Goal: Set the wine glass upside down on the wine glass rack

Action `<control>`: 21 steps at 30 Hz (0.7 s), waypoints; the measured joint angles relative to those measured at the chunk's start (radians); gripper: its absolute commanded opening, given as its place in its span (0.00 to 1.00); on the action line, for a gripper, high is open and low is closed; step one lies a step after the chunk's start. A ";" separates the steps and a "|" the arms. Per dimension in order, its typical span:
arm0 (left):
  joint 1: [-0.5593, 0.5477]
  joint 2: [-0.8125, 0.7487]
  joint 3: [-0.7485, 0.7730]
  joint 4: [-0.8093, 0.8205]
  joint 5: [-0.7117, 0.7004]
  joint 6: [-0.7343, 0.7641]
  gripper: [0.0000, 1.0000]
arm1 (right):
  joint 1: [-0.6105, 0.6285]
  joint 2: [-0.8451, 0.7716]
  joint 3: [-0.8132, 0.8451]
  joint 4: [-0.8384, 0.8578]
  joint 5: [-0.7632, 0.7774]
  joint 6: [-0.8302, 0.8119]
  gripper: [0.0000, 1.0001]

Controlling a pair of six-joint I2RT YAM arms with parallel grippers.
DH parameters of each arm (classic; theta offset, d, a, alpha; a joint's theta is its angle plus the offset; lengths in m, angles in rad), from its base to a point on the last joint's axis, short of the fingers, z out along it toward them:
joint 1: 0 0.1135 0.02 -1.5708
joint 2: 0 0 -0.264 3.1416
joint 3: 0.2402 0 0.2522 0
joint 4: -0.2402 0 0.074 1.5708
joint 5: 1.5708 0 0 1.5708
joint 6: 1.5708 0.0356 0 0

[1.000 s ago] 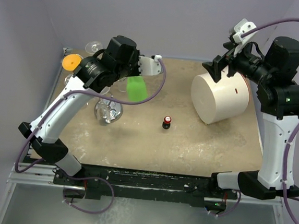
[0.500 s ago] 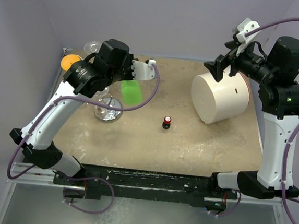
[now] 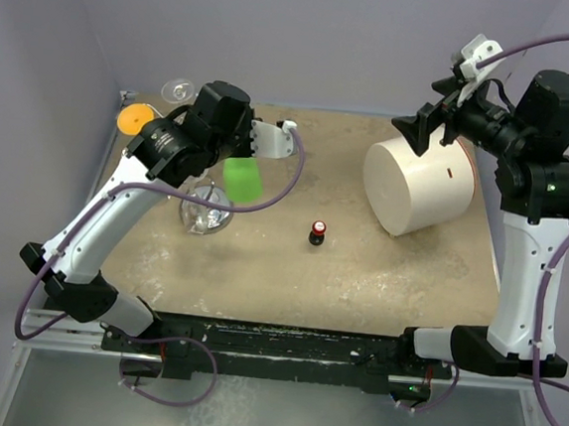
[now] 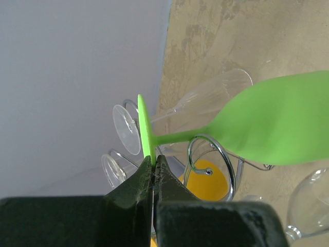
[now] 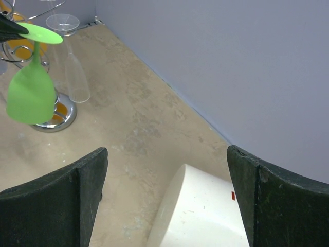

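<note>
A green wine glass [image 4: 277, 128] hangs upside down, bowl downward, and my left gripper [image 4: 153, 162] is shut on the rim of its flat foot [image 4: 145, 128]. Its stem lies just beside a curled wire arm of the wine glass rack [image 4: 211, 159]. From above, the green wine glass [image 3: 243, 179] is next to the rack's shiny round base [image 3: 205, 211], under my left gripper [image 3: 242, 152]. My right gripper [image 5: 167, 152] is open and empty, high over the white cylinder. In the right wrist view the green wine glass [image 5: 31, 95] hangs beside the rack's base [image 5: 54, 116].
Clear glasses [image 4: 126, 128] and an orange one [image 3: 135, 117] hang on the rack. A big white cylinder [image 3: 416, 190] lies at the right. A small black object with a red cap [image 3: 317, 233] stands mid-table. Walls close off the back and the left.
My left arm has carried the green glass left and nearer, closer to the rack. The right gripper has barely moved and its jaws have spread a touch wider.
</note>
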 measured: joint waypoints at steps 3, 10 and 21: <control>0.000 -0.005 -0.002 0.000 -0.005 0.005 0.00 | -0.011 -0.008 -0.007 0.006 -0.010 0.006 1.00; 0.006 -0.013 -0.024 0.000 -0.034 0.014 0.00 | -0.035 -0.026 -0.017 0.011 -0.040 0.018 1.00; 0.007 -0.025 -0.033 -0.008 -0.062 0.014 0.00 | -0.086 -0.036 -0.031 0.030 -0.095 0.043 1.00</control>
